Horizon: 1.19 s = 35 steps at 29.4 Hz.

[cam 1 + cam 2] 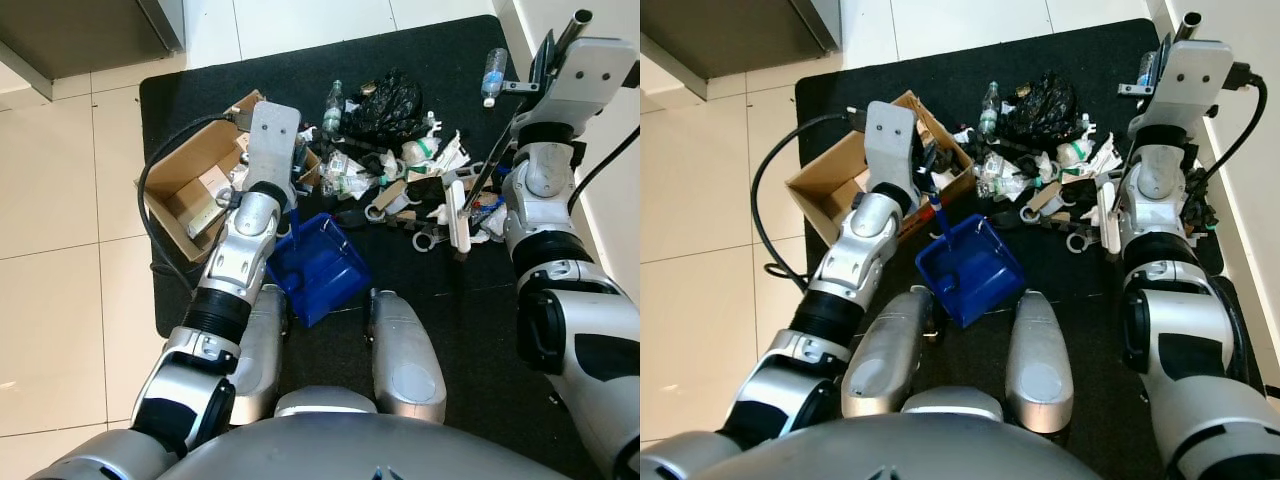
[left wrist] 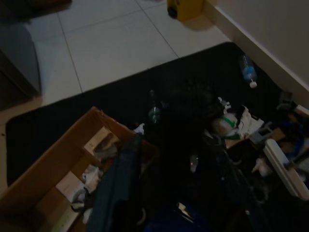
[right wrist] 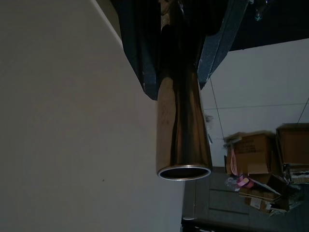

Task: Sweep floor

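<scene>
Black mat (image 1: 420, 330) carries rubbish (image 1: 400, 165); right gripper (image 3: 181, 29) pinches the broom pole (image 3: 182, 130), left gripper (image 1: 930, 190) grips the dustpan (image 1: 970, 268).

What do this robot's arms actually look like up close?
Both the left arm and the right arm are rounded silver shells joined by black bands. Each ends in a flat pale grey wrist block. A black cable loops beside the left arm, and another hangs by the right. The fingers are dark.
</scene>
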Motion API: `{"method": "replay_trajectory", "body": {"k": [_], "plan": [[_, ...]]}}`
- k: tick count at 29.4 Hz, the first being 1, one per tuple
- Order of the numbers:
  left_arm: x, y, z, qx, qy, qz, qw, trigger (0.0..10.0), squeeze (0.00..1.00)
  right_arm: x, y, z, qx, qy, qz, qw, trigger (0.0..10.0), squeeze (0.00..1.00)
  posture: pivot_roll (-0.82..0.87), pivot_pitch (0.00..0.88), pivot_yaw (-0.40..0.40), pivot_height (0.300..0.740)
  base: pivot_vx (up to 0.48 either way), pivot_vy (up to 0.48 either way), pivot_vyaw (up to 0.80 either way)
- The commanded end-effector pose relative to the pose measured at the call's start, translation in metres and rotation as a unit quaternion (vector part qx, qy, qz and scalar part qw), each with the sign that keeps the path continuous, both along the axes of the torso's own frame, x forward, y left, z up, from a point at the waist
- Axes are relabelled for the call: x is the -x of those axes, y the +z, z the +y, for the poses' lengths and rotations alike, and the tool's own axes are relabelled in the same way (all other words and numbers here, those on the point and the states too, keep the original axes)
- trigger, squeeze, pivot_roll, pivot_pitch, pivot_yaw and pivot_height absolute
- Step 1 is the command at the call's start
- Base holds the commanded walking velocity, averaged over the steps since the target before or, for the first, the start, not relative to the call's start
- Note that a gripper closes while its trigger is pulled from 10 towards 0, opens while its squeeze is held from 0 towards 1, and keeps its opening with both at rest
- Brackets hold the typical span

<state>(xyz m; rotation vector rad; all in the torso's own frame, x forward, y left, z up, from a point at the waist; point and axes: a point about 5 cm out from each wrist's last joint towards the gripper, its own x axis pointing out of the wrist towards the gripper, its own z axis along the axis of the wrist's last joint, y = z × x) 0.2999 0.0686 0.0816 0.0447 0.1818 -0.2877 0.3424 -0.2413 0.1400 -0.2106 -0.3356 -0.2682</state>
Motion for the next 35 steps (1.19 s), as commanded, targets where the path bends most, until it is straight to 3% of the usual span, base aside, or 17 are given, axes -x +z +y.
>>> {"method": "replay_trajectory", "body": {"k": [1,9,10,22,27,35], "plan": [[0.004,-0.009,0.003,-0.002,0.005,0.013,1.0,10.0,1.0,0.001,0.003,0.003,0.005,0.006,-0.016,1.0,10.0,0.0,0.08,0.167,0.078,0.74,0.0,0.0,0.0],[0.007,-0.01,0.012,-0.006,0.004,0.011,1.0,10.0,1.0,0.001,0.003,0.003,0.006,0.007,-0.015,1.0,10.0,0.0,0.08,0.166,0.077,0.74,0.0,0.0,0.0],[0.007,-0.01,0.014,-0.007,0.002,0.011,1.0,10.0,0.01,0.001,0.003,0.003,0.006,0.008,-0.016,1.0,10.0,0.0,0.08,0.166,0.077,0.74,0.0,0.0,0.0],[0.01,-0.016,0.039,-0.017,-0.051,0.029,0.998,10.0,0.0,0.0,0.004,0.003,0.006,0.009,-0.016,1.0,10.0,0.0,0.09,0.165,0.073,0.74,0.0,0.0,0.0],[0.006,-0.013,0.061,-0.031,-0.131,0.016,0.991,10.0,0.0,-0.001,0.005,0.003,0.007,0.009,-0.016,1.0,10.0,0.0,0.09,0.166,0.067,0.74,0.0,0.0,0.0],[-0.006,-0.003,0.077,-0.045,-0.202,-0.012,0.978,10.0,0.0,-0.002,0.008,0.002,0.009,0.011,-0.017,1.0,10.0,0.0,0.07,0.165,0.059,0.74,0.0,0.0,0.0]]}}
